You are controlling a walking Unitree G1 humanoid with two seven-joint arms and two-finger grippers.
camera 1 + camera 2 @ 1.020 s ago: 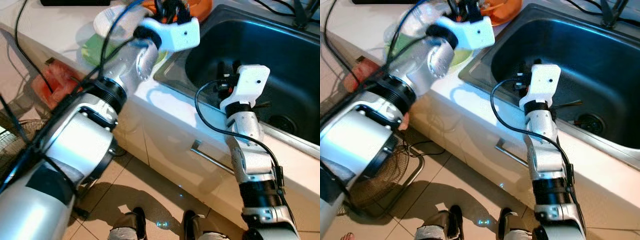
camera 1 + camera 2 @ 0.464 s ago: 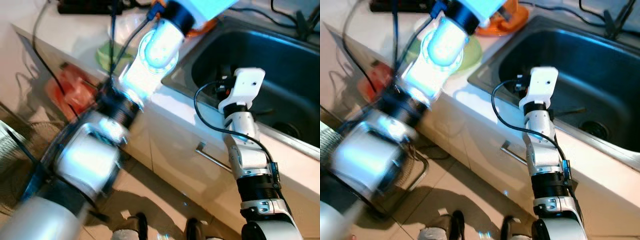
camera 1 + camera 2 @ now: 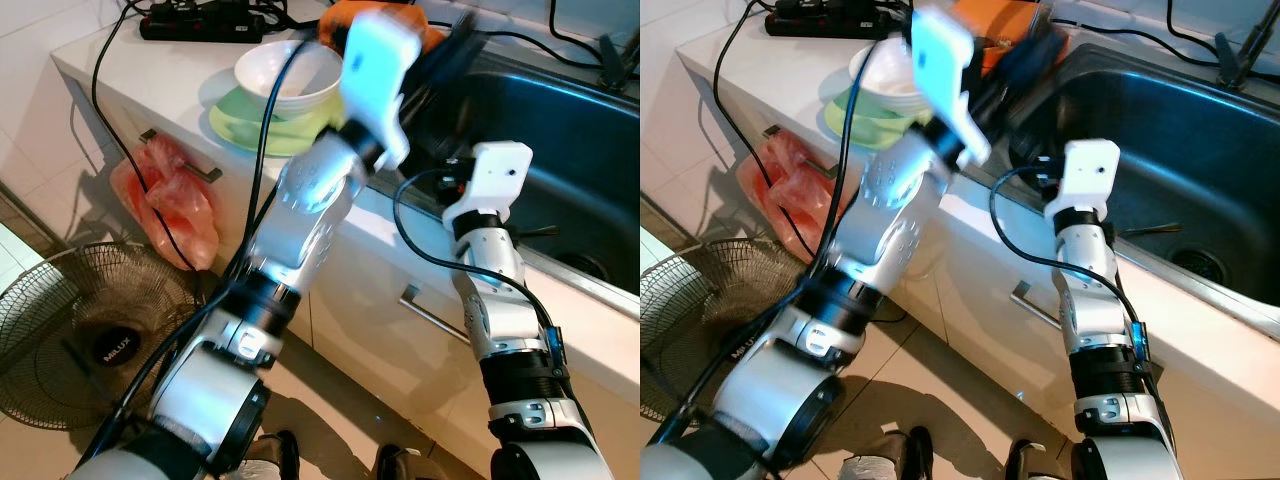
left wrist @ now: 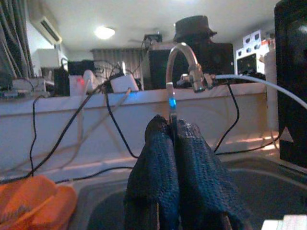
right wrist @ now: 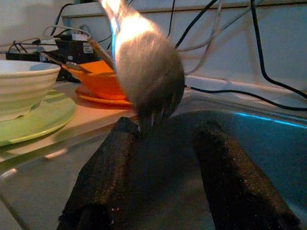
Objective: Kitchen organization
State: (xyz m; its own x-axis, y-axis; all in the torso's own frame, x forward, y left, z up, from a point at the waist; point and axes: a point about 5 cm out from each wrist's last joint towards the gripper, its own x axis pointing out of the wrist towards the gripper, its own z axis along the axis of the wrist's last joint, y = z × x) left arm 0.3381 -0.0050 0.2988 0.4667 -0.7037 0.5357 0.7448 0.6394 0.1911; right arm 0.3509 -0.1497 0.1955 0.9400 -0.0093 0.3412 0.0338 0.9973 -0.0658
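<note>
A white bowl (image 3: 285, 75) stands on a green plate (image 3: 262, 125) on the counter left of the steel sink (image 3: 570, 130). Behind them sits an orange bowl (image 5: 98, 79) with utensils in it. My left arm reaches over the sink's far left corner, and its gripper (image 3: 450, 55) is blurred. In the left wrist view its fingers (image 4: 163, 177) are pressed together on a thin metal utensil and aimed at the faucet (image 4: 180, 62). My right gripper (image 5: 163, 167) hovers at the sink's front rim, open and empty. My blurred left arm (image 5: 144, 67) is higher and to the left of it.
A thin utensil (image 3: 540, 232) lies in the sink near the drain. A black power strip (image 3: 200, 18) and cables run along the counter's back. A red plastic bag (image 3: 165, 195) hangs from a cabinet handle. A fan (image 3: 90, 340) stands on the floor at the left.
The head camera has pulled back and shifted. My left arm has swung from over the bowls toward the sink. The right arm stays at the sink's front rim.
</note>
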